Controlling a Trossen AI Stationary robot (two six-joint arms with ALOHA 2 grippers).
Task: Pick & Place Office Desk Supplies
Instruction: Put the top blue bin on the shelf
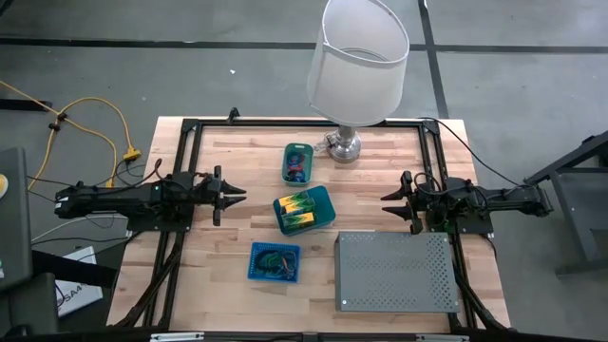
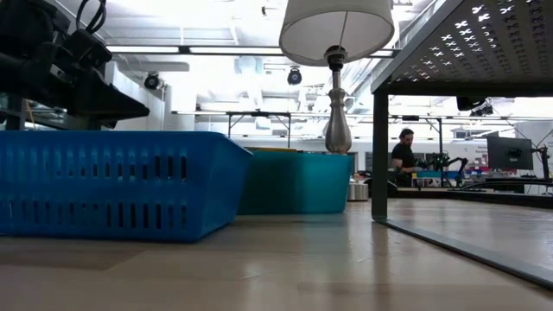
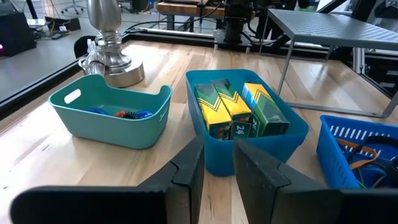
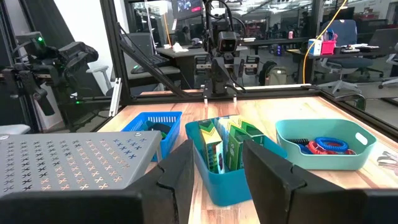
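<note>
**Both arms wait at the desk's sides, supplies sorted in three bins**

While neither arm holds anything, the left gripper point(image 1: 231, 196) hangs at the left side of the desk point(image 1: 237, 242) with its fingers a narrow gap apart, aimed at the middle bin point(image 1: 321, 202). The right gripper point(image 1: 391, 201) faces it from the opposite side, fingers partly open and empty. Yellow-and-green boxes point(image 3: 239, 109) stand packed upright in that middle bin, which likely keeps them easy to pinch from above. Red and blue loops point(image 4: 326, 146) lie in the teal handled bin point(image 3: 112, 115) near the lamp base point(image 1: 344, 145); dark loops sit in the blue slotted basket point(image 1: 275, 261). A grey perforated shelf point(image 1: 396, 271) fills the desk's near right corner, so free room lies mostly left and centre. The lampshade point(image 1: 358, 57) overhangs the far edge.
</note>
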